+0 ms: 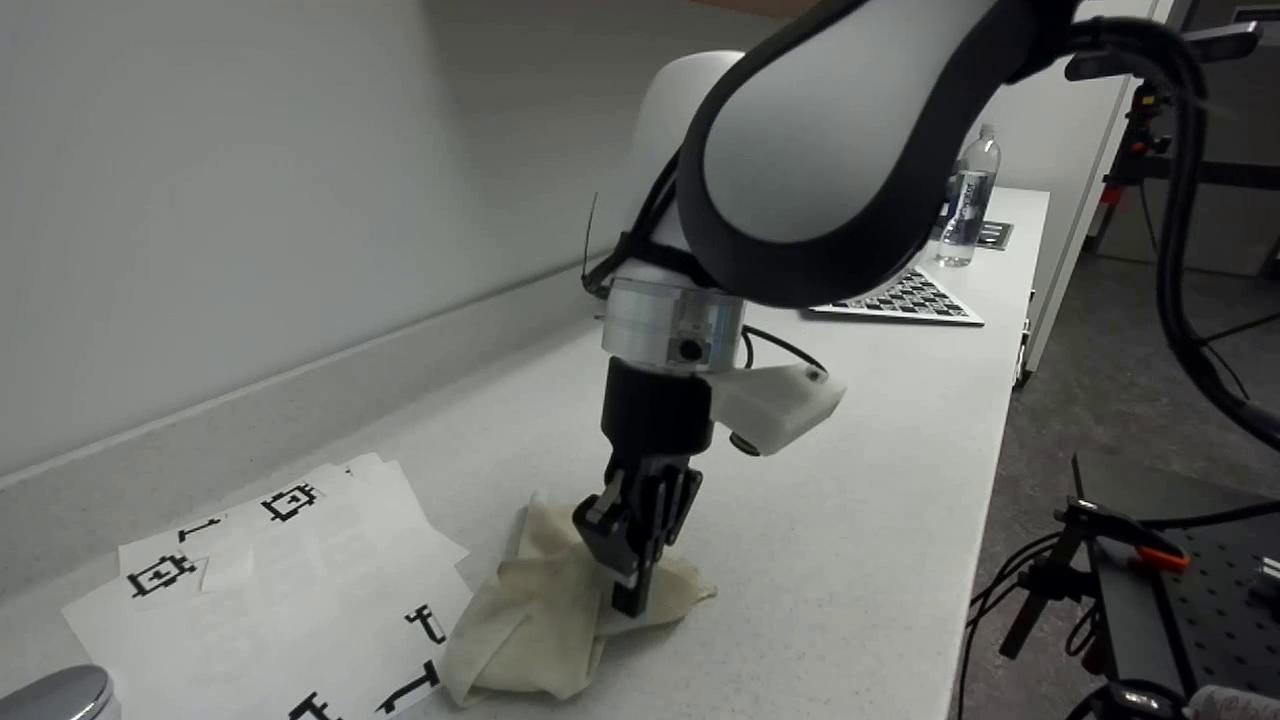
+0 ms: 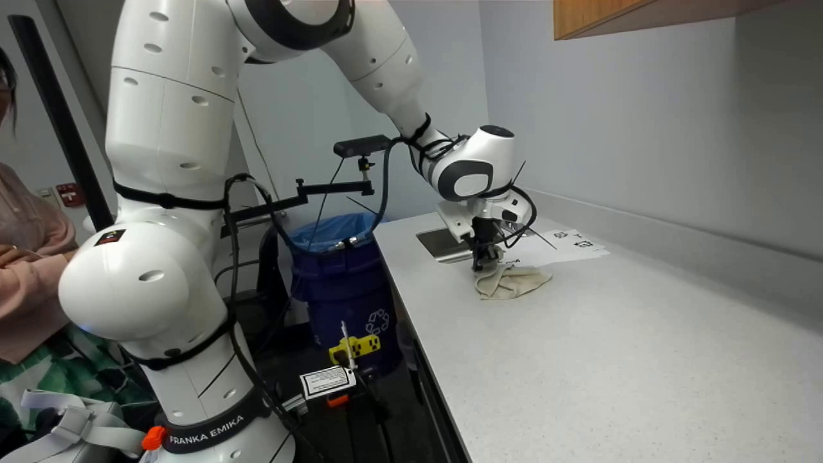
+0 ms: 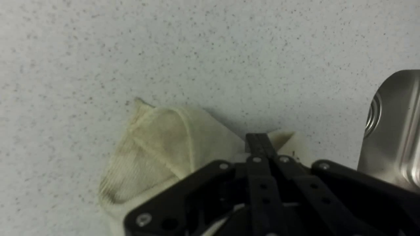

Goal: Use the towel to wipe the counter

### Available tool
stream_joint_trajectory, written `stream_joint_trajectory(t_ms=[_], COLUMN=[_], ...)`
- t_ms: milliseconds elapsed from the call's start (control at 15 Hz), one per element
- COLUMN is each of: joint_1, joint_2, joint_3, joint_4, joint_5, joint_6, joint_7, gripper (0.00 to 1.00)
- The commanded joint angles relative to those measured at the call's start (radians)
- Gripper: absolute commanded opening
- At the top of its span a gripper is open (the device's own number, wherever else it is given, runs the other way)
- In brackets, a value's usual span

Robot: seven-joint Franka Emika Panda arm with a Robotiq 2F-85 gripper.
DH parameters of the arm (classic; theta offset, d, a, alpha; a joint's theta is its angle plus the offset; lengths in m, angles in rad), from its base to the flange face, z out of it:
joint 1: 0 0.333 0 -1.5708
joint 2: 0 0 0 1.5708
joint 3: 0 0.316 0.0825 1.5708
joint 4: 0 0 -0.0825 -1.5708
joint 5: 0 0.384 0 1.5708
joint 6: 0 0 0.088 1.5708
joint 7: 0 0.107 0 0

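Towel (image 1: 530,640) lies rumpled on the counter (image 1: 800,570) right beneath the tool (image 3: 260,141), spreading to both sides of it, and the jaws stand together, though I can't tell whether they pinch any fabric.

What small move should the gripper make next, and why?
Probably open the gripper and lift it up off the towel: it looks shut, with the towel showing on both sides. Whether any of it is pinched isn't clear, so go gently.
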Motion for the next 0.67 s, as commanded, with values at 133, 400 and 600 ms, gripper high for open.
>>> stream_joint_trajectory(t_ms=[133,400,600], joint_1=[0.004,0.033,0.043], joint_2=[-0.229,-0.372,-0.457], joint_3=[-0.01,-0.038,-0.05], joint_4=[-0.109,-0.178,-0.232], joint_5=[0.015,-0.074,-0.129], joint_6=[-0.085,-0.098,-0.077], joint_7=[-0.022,0.009,0.032], gripper=[0.0,0.0,0.27])
